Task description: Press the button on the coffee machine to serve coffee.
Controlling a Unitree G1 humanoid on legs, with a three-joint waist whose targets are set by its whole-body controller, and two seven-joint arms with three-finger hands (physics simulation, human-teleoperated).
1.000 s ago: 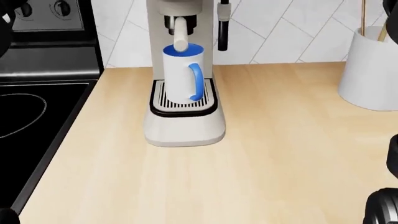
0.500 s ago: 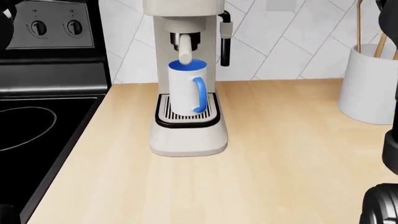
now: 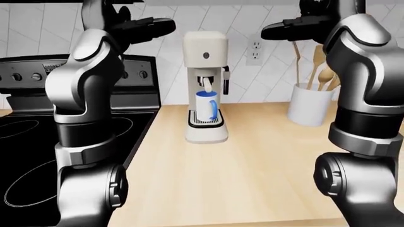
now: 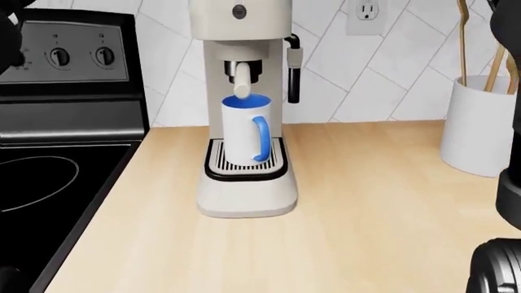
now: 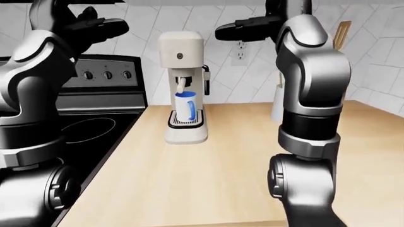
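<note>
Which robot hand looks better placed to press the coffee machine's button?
Probably the right robot hand: it hangs nearer the button, somewhat higher than it. The left robot hand sits higher, over the stove.

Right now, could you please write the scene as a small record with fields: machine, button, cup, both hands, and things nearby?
machine: cream coffee machine, upright on the light wooden counter
button: small round dark button on its upper face, not touched
cup: white mug with blue handle on the drip tray, under the spout
left hand: raised, left of the machine, holding nothing
right hand: raised, right of the machine, holding nothing
nearby: black stove at left; white utensil holder at right
</note>
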